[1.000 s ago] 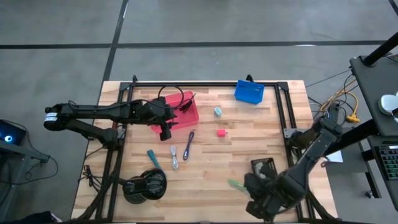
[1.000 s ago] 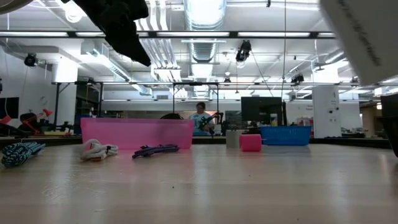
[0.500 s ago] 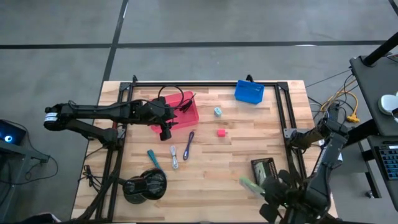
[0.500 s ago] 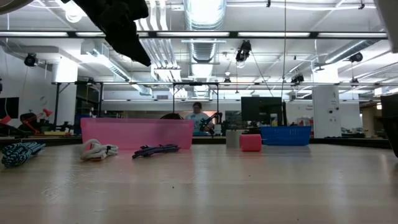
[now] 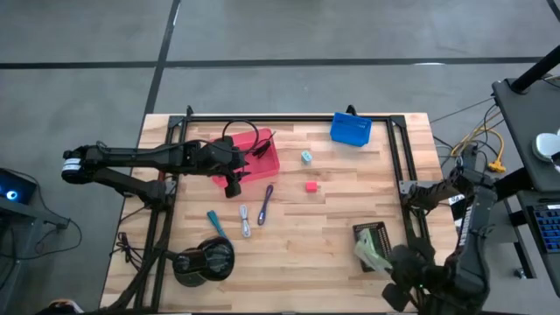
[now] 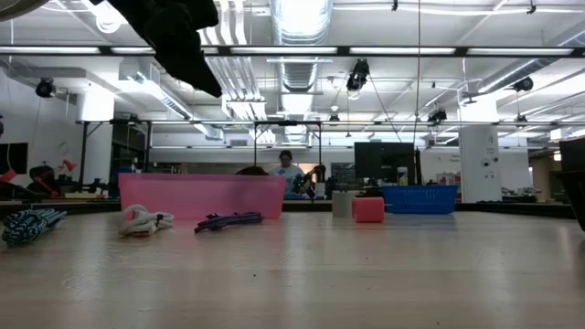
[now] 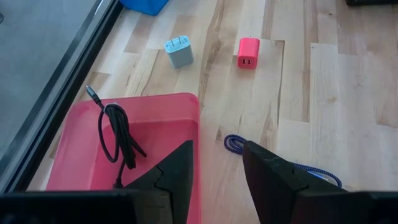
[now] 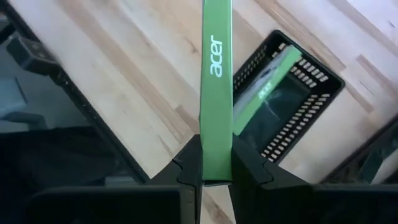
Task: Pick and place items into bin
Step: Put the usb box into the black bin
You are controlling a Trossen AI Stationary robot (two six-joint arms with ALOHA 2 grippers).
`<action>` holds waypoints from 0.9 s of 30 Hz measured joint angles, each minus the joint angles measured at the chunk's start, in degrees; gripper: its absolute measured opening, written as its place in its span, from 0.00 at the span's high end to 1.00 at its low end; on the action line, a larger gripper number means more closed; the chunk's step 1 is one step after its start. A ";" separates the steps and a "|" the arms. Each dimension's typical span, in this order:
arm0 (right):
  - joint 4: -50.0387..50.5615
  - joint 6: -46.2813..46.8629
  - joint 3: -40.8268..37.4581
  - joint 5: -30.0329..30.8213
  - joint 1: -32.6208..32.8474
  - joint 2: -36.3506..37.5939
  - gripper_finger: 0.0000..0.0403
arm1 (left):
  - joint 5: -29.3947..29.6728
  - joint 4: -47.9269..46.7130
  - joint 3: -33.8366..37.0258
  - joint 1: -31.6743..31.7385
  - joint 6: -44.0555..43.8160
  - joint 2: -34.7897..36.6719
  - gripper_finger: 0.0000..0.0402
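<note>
Green packet [image 8: 216,93], printed with the word acer, stands edge-on between the fingers of the right gripper [image 8: 216,163], which are closed tight against its two flat sides. In the high view the right gripper [image 5: 398,282] is at the table's near right corner, with the packet [image 5: 371,256] held above the black bin [image 5: 372,238]; the right wrist view shows a second green packet [image 8: 266,90] already lying inside that slotted black bin [image 8: 311,87]. The left gripper [image 7: 214,165] hangs over the corner of the pink bin [image 7: 168,134], its fingers parted and holding nothing. A black coiled cable [image 7: 117,135] lies in the pink bin. Just beside the bin on the wood lies the purple cord [image 7: 283,165], and farther off sit the pale teal cube [image 7: 178,52] and the pink cube [image 7: 248,52], near each other but apart. From above, the grey cord [image 5: 245,220] lies beside the purple cord [image 5: 265,204], the teal cord [image 5: 215,222] sits near the big black round object [image 5: 203,261], and a blue bin [image 5: 351,129] stands at the table's far edge.
</note>
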State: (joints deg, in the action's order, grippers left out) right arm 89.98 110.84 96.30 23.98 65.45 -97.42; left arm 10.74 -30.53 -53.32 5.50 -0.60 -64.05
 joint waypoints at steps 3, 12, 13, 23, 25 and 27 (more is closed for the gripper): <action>0.07 1.84 -0.14 -0.02 0.64 0.21 0.91 | 0.00 0.03 0.00 0.00 0.00 -0.02 0.69; 0.06 2.76 -0.40 -0.45 1.02 0.05 0.91 | 0.02 0.03 0.02 0.00 -0.02 -0.02 0.69; 0.06 2.75 -0.42 -0.45 1.01 0.05 0.91 | 0.02 0.05 0.02 0.00 -0.02 -0.02 0.69; -2.91 -11.49 -0.53 5.32 0.48 -1.78 0.91 | 0.02 0.05 0.02 0.00 -0.02 -0.02 0.69; -3.14 -15.71 -0.53 8.90 0.44 -2.20 0.91 | 0.02 0.07 0.02 0.00 -0.02 -0.02 0.69; -3.80 -20.76 -0.53 13.18 0.48 -2.64 0.91 | 0.02 0.07 0.02 0.00 -0.02 -0.02 0.69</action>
State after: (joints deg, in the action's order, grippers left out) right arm 86.18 90.08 95.77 37.17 65.93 -100.05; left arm 10.76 -30.46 -53.30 5.50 -0.62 -64.07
